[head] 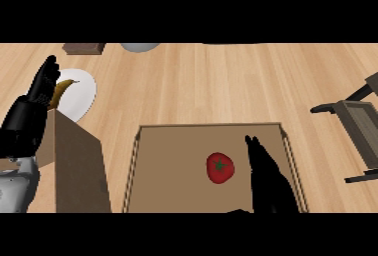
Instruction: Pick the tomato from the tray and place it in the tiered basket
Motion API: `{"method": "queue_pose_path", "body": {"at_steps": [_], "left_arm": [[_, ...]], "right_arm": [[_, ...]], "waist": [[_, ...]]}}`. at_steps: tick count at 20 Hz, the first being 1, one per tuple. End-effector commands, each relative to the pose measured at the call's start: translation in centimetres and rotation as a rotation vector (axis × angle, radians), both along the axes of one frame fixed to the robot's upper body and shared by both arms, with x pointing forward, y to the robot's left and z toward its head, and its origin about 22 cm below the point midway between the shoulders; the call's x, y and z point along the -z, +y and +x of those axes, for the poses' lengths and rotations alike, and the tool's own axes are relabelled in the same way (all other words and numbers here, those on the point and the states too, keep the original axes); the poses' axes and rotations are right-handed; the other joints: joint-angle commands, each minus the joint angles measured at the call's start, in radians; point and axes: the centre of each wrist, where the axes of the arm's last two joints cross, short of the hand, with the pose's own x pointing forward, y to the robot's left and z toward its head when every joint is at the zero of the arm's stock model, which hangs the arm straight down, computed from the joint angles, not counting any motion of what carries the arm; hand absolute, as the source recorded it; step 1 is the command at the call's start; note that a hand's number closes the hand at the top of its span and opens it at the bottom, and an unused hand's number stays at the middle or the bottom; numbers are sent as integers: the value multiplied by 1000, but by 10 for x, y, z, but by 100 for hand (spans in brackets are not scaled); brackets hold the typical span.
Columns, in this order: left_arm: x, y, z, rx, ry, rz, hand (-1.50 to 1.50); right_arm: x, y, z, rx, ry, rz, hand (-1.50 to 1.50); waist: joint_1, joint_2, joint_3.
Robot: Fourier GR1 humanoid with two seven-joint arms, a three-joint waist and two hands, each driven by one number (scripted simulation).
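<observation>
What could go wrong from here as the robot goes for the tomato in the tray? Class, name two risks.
1. The right hand lies open beside the tomato; a sideways touch might roll it across the tray.
2. The tiered basket stands off to the right, past the tray's raised rim, so the carried tomato might clip it.

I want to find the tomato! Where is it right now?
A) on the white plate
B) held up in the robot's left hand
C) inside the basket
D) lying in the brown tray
D: the red tomato lies on the floor of the brown tray, with the right hand open just beside it and not curled round it.
</observation>
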Motion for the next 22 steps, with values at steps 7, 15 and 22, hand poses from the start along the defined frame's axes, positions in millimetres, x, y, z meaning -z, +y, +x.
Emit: {"method": "queue_pose_path", "body": {"at_steps": [7, 15, 22], "left_arm": [[54, 7, -9, -89, 240, -18, 0], [55, 9, -15, -105, 233, -33, 0], [52, -3, -8, -78, 224, -23, 0]], "right_arm": [[11, 20, 18, 83, 95, -2, -150], [22, 21, 22, 66, 161, 25, -150], [42, 27, 34, -132, 197, -135, 150]], "waist": [[2, 27, -32], [11, 24, -32], [12, 26, -32]]}}
